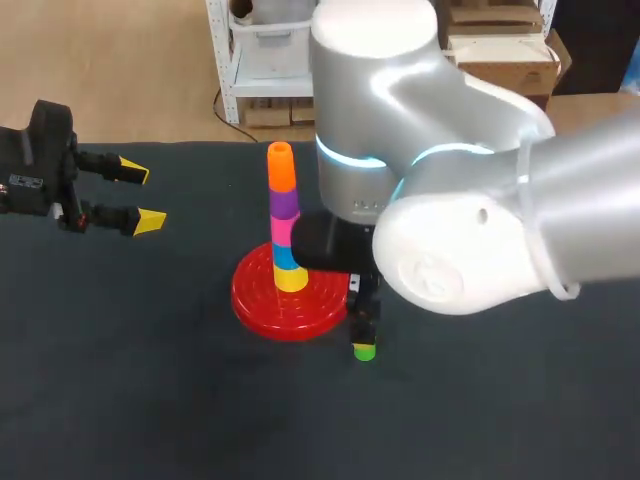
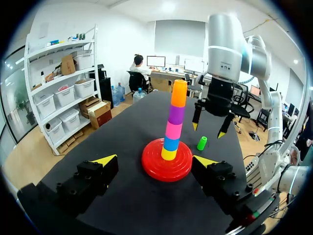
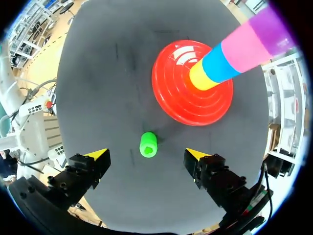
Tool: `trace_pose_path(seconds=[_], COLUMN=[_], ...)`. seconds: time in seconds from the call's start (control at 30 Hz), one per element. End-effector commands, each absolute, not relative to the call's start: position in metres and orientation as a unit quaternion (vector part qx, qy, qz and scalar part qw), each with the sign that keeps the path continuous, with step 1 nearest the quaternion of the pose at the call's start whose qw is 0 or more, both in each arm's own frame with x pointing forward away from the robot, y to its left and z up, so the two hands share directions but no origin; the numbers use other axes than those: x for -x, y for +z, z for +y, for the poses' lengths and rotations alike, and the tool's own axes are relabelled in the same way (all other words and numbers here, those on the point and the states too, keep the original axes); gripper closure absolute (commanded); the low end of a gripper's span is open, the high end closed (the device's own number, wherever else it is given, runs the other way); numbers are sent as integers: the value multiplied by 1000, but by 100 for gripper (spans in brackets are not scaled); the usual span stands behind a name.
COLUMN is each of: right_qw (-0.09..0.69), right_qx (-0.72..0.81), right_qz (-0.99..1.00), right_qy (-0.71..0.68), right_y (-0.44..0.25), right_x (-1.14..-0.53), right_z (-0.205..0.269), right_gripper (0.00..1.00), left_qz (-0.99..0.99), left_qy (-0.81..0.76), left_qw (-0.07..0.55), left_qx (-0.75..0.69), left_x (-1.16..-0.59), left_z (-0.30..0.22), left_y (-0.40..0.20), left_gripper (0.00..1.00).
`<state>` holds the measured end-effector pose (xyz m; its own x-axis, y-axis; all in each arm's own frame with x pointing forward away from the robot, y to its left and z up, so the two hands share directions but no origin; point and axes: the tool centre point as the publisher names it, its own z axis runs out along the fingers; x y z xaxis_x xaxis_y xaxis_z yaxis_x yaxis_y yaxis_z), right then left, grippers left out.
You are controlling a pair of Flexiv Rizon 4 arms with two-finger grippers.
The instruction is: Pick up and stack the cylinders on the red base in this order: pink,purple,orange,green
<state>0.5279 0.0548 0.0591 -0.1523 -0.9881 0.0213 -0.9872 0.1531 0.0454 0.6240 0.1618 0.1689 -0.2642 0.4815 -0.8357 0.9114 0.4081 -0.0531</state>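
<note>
The green cylinder sits on the dark table just beside the red base, where the stack already runs yellow, blue, pink, purple, orange. The right gripper hangs over the cylinder, fingers spread wide, holding nothing. The left gripper waits well apart, also open and empty. The risk, I'd say, is a slightly off-centre descent that nudges the small cylinder away, or the bulky right arm brushing that tall stack and toppling it.
</note>
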Motion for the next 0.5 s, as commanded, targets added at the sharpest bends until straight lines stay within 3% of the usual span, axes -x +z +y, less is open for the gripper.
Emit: trace_pose_path(seconds=[0.03, 0.5], right_qw=[25, 38], right_qx=[-649, -641], right_qz=[-760, -767], right_qy=[-12, -11], right_y=[54, 38], right_x=[-526, -524], right_z=[54, 57], right_gripper=[0, 0], left_qz=[743, 743], left_qy=[-279, -279], left_qw=[387, 387], left_qx=[-469, -469], left_x=[-626, -626], left_z=[163, 163], left_y=[167, 167], left_gripper=[0, 0])
